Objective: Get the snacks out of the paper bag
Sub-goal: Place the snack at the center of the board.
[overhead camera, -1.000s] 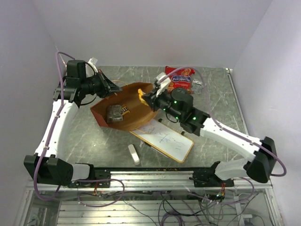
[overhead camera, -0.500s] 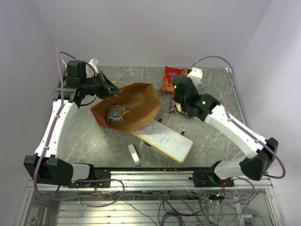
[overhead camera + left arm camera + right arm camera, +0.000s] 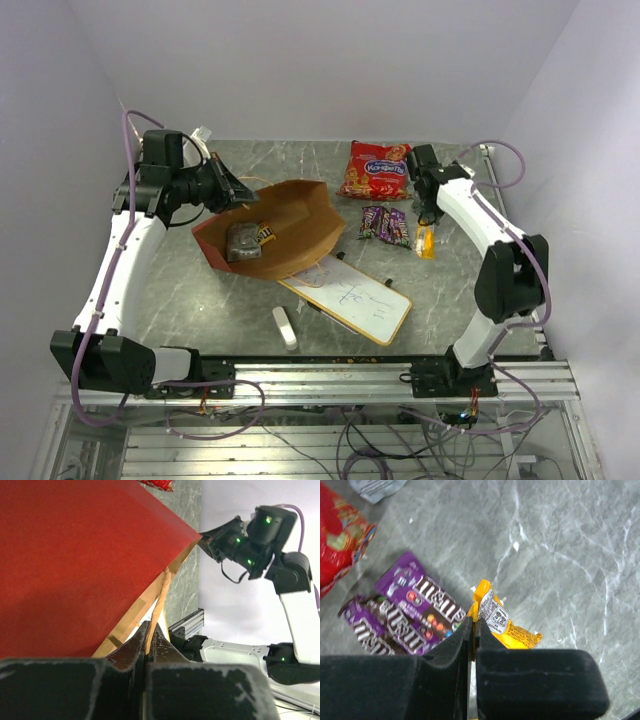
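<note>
Left gripper (image 3: 149, 632): your left jaws are pressed tight together on the twine handle (image 3: 161, 592), which runs straight out from between the tips.
Paper bag (image 3: 75, 555): it hangs off that handle right ahead of your left jaws, its red outside filling the wrist view. From above it lies tilted on the table (image 3: 200, 290), with the brown inside showing.
Packets in the bag (image 3: 245, 240): a greyish one and a smaller one with yellow on it lie inside, near your left jaws.
Right gripper (image 3: 472, 625): your right jaws are closed, nipping one end of the yellow candy pack (image 3: 507, 625). The rest of the pack reaches out ahead of the tips.
Purple candy packs (image 3: 415, 605): three, touching each other, just beside your right jaws on the side away from the yellow pack's body.
Red-orange bag (image 3: 337, 540): beyond the purple packs, farther from your right jaws.
Silvery wrapper (image 3: 375, 487): well ahead of your right jaws.
Whiteboard (image 3: 350, 297): between your two grippers, one end tucked under the paper bag.
Eraser (image 3: 285, 327): beside the whiteboard, well apart from both jaws.
</note>
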`<action>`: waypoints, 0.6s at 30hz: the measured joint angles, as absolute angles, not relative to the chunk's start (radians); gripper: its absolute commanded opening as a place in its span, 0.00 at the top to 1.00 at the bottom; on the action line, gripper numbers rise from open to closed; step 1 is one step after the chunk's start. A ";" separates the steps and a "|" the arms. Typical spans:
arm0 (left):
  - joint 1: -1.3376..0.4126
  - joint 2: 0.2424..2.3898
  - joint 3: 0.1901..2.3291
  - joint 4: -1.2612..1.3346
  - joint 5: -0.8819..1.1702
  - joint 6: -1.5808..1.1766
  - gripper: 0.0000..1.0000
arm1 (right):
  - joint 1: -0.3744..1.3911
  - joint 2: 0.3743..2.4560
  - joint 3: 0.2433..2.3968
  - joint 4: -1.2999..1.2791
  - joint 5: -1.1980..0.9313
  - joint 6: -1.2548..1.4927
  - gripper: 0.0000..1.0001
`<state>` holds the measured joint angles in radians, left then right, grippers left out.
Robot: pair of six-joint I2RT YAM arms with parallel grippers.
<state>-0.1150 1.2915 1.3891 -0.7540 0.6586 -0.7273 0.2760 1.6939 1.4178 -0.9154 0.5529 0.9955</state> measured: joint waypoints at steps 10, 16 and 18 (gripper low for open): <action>-0.115 1.298 1.412 -0.757 0.661 -0.716 0.93 | 0.181 1.934 1.609 -0.929 0.511 0.930 1.00; -0.115 1.319 1.413 -0.758 0.670 -0.689 0.93 | 0.171 2.011 1.648 -0.916 0.454 0.915 1.00; -0.115 1.332 1.417 -0.767 0.681 -0.671 0.93 | 0.171 2.038 1.671 -0.911 0.437 0.916 1.00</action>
<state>-0.1150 1.3315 1.4170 -0.7666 0.6811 -0.6712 0.1707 2.0377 1.6707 -0.9112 0.4366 0.9157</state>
